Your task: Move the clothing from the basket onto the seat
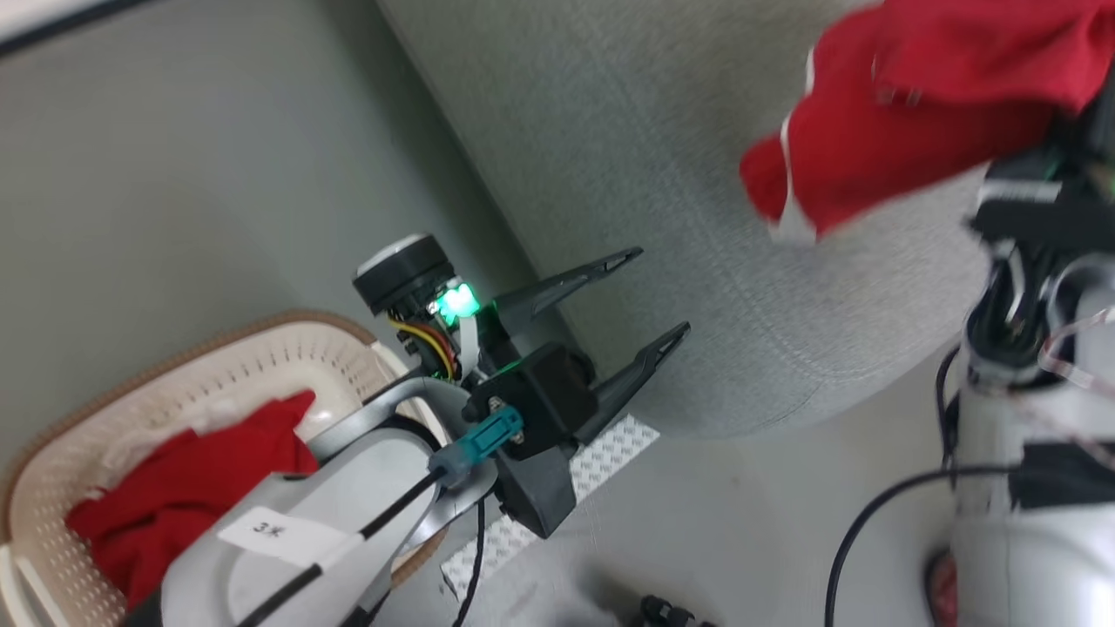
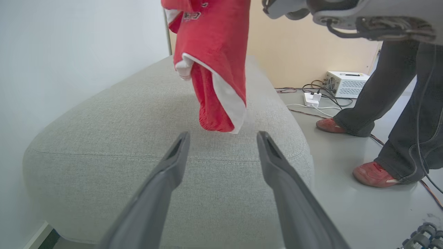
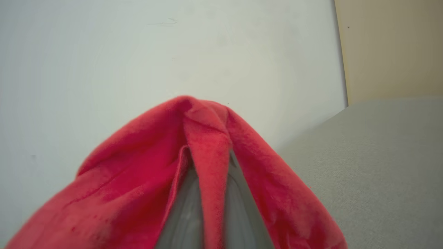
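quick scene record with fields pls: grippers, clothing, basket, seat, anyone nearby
right gripper: shut on red garment, hung over the seat
left gripper: open, empty, fingers toward the seat
basket: on the floor, second red garment inside
seat: light grey; held garment's hem near it, contact unclear
person: legs, red shoes, standing beside the seat
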Tool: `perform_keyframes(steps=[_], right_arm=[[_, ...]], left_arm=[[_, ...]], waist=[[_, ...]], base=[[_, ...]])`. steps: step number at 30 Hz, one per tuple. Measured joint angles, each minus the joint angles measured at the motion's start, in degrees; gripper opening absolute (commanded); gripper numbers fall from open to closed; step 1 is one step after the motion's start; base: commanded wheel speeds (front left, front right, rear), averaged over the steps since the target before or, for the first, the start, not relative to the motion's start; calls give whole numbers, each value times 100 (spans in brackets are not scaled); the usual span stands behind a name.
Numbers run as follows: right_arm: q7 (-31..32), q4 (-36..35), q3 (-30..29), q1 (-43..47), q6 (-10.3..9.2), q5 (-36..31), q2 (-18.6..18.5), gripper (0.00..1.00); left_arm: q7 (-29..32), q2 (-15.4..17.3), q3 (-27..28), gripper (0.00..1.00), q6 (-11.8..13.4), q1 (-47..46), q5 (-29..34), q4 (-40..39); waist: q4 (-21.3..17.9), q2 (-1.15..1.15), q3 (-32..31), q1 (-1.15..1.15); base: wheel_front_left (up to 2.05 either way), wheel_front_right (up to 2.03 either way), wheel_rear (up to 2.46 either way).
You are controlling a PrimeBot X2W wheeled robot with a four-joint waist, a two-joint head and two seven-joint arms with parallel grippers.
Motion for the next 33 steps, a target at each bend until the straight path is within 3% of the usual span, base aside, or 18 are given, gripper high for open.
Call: perform_keyframes(steps=[10, 15, 26, 32, 33], right_arm=[[0, 824, -308, -1640, 0, -197, -849, 0], [0, 1360, -666, -2173, 1, -198, -1090, 0], [0, 3553, -808, -2382, 1, -187, -964, 0], [0, 3866, -921, -2323, 1, -339, -928, 0], [0, 3846, -1027, -2275, 1, -394, -940, 43]], left_arm=[[315, 222, -398, 100, -1, -667, -22, -247], [330, 257, -599, 100, -1, -801, -35, -234], [330, 263, -758, 100, -1, -961, -79, -186], [205, 225, -786, 100, 112, -933, -82, -121], [169, 219, -791, 100, 140, -918, -94, -110]], waist=[[115, 0, 976, 0], [221, 0, 1357, 0], [453, 0, 1741, -1], [520, 0, 1640, -2], [535, 0, 1604, -2]], base=[[0, 0, 0], [0, 0, 0], [0, 0, 0], [0, 0, 0], [0, 0, 0]])
